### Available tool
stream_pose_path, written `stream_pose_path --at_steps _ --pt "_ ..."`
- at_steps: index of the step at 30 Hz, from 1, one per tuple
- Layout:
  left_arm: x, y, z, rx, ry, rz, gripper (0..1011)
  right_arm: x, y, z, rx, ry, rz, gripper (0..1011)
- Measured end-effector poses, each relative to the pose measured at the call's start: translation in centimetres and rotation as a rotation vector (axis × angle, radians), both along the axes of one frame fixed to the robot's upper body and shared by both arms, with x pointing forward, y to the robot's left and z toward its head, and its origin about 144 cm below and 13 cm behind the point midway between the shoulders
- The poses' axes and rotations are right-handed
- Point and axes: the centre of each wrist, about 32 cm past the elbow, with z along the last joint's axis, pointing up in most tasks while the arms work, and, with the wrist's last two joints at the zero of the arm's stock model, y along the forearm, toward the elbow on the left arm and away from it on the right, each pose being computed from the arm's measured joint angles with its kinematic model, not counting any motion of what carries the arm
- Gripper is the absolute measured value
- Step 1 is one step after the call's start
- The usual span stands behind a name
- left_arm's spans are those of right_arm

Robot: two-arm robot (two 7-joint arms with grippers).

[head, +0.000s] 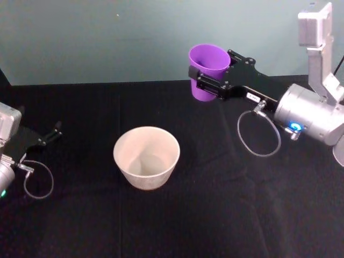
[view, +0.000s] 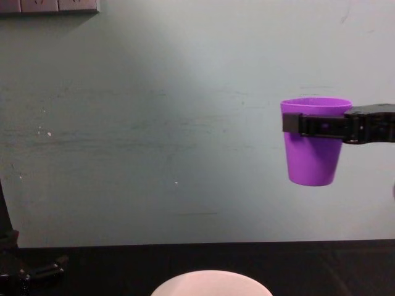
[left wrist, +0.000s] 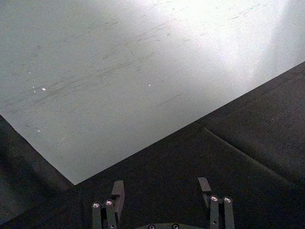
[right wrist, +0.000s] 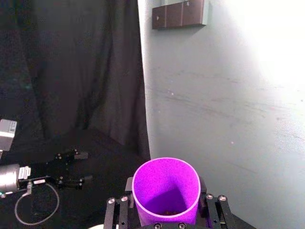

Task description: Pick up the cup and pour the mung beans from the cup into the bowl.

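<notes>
Status, left to right. On the far left edge of the desk (head: 226, 220) the left gripper (head: 52, 133) is parked low over the black cloth, pointing toward the back wall (view: 154, 123). Its jaws are spread wide with nothing between them. Through the gap in the left wrist view I see bare cloth and the back wall. A thin cable loop (head: 38, 181) hangs off that wrist.

Next, the bowl (head: 146, 174): upright on the desk, a bit left of centre and toward my side, well apart from both arms. It is pale pinkish-white with its mouth facing up. The chest view has its rim at the bottom edge.

Then the cup (head: 208, 60): up in the air, right of the bowl and farther back, well clear of the desk. It is purple and upright, and its rim is level in the chest view, so it is not tilted. It is not over the bowl.

Last, the right gripper (head: 209, 76) comes in from the right edge and holds the cup, jaws clamped on its sides just under the rim. The right wrist view looks down into the cup, where I see a few small dark bits at the bottom, too small to identify. Another cable loop (head: 259, 134) hangs under the right wrist.
</notes>
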Motion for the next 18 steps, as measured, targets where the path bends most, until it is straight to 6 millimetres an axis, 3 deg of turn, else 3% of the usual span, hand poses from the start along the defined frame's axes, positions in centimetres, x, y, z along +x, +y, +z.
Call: stream_pose_path --at_steps 18 --pt "0.0 0.0 0.0 0.000 0.000 0.000 1000 3.0 2.5 -1.8 -0.126 -0.031 0.016 733"
